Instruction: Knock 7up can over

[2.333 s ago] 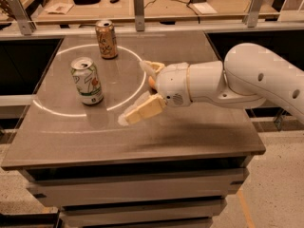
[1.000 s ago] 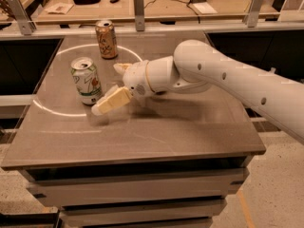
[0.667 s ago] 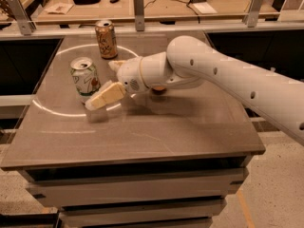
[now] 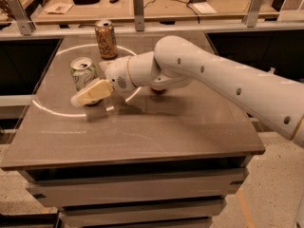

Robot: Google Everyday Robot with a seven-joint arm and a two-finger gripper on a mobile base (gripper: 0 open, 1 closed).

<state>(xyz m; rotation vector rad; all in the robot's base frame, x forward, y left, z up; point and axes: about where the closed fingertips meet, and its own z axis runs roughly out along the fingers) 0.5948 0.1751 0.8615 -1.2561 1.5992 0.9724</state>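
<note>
The 7up can (image 4: 82, 72), white and green with a silver top, stands upright on the left part of the grey table (image 4: 156, 127). My gripper (image 4: 85, 96), with cream fingers, reaches from the right and lies right in front of the can's lower half, touching or almost touching it. The white arm (image 4: 213, 80) stretches across the table from the right edge.
A brown-gold can (image 4: 106, 39) stands upright behind and to the right of the 7up can. A bright ring of light (image 4: 61, 112) lies on the tabletop. A wooden bench with papers and cables (image 4: 190, 4) runs behind the table. Metal posts (image 4: 138, 4) stand along the back.
My gripper has moved steadily left across the table, from the middle to right in front of the 7up can. The can still stands upright.
</note>
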